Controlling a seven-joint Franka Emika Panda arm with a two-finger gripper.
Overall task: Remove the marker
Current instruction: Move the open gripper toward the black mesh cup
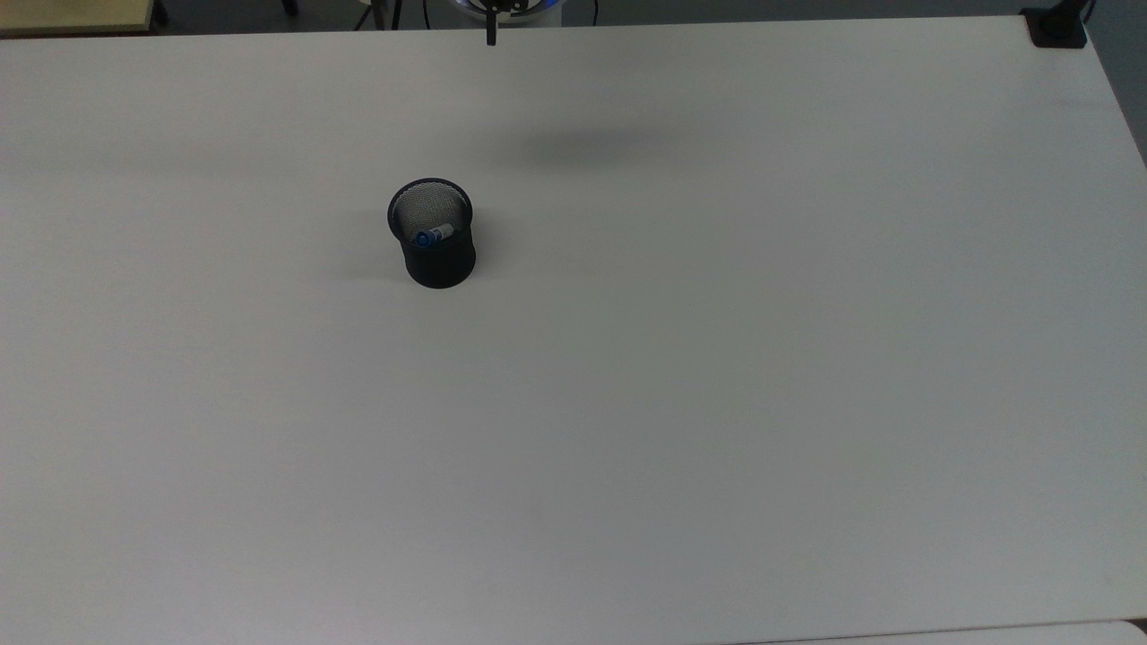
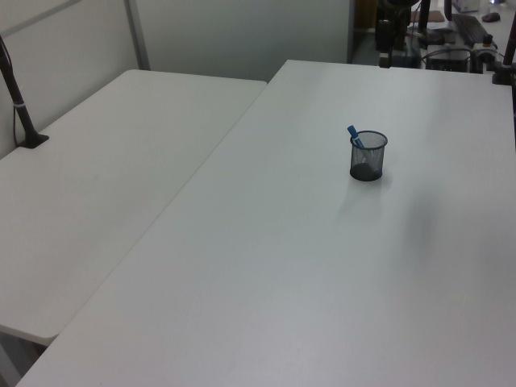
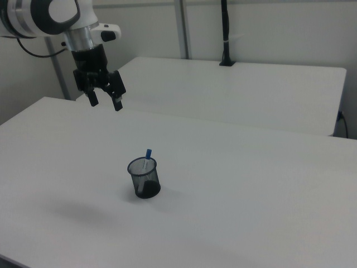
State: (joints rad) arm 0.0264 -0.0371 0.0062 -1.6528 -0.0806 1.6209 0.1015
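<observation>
- Right view shows the black two-finger gripper (image 3: 105, 100) on the white arm hanging high above the white table (image 3: 234, 184), well apart from the black mesh cup (image 3: 144, 178); its fingers stand spread, with nothing between them.
- Standing in that cup is the slim white marker with a blue cap (image 3: 147, 157), cap upward and poking just above the rim, leaning against the cup's wall.
- From the top view the marker (image 1: 432, 236) lies toward the lower left of the cup's opening (image 1: 430, 204), the cap resting against the rim nearest the camera.
- In the left view the blue cap (image 2: 353, 133) sticks out at the left view's left side of the cup (image 2: 368, 156).
- The step in hand appears to be the approach, so the gripper should first travel over the cup and line up above the cap while high.
- Turning the wrist so the fingers straddle the marker across its lean would probably help, though the exact tilt is hard to judge.
- Descent should stop with the fingertips around the exposed cap, short of the mesh rim.
- A firm squeeze, then a lift along the marker's own lean, should keep the light cup from tipping or dragging.
</observation>
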